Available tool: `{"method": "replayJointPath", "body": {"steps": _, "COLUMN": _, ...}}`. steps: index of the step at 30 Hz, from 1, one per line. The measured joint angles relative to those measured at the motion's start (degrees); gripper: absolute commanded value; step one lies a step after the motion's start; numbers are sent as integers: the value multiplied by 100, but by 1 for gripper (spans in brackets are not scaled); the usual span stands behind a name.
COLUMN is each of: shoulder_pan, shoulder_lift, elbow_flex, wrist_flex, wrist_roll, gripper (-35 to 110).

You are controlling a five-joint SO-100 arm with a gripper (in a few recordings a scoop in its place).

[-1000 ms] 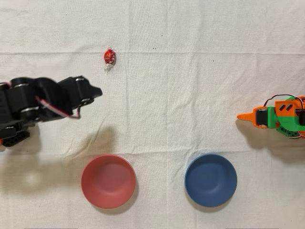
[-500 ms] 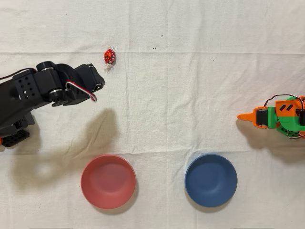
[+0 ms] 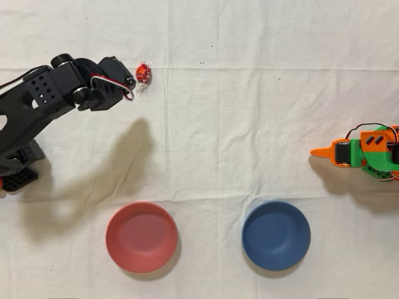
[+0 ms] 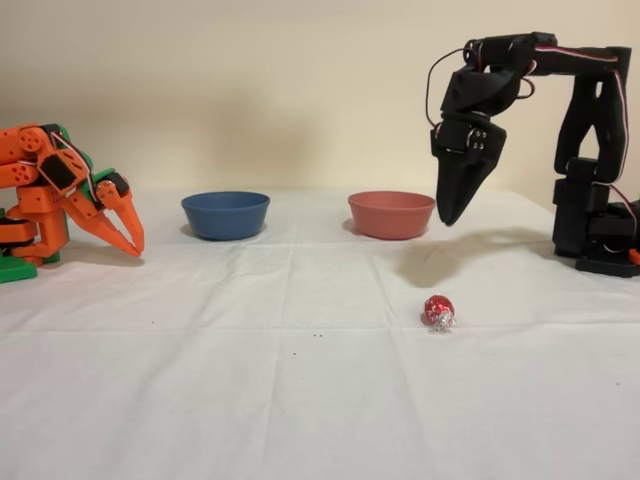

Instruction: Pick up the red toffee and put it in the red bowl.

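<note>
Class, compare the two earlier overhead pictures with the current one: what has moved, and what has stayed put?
The black arm swung up the picture, bringing its claw from mid-left to just beside the red toffee. In the fixed view the claw hangs above the cloth, jaws together, holding nothing. The toffee, the red bowl, the blue bowl and the idle orange arm stayed put.
</note>
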Motion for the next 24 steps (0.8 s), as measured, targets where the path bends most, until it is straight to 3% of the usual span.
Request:
{"method": "replayJointPath", "body": {"steps": 15, "shoulder_pan": -176, "shoulder_lift": -686, "elbow_flex": -272, "wrist_flex": -466, "wrist_roll": 88, "gripper": 22}}
{"method": "replayJointPath", "body": {"steps": 24, "shoulder_pan": -158, "shoulder_lift": -703, "elbow_flex": -62, "wrist_flex": -492, "wrist_roll": 18, "gripper": 27}}
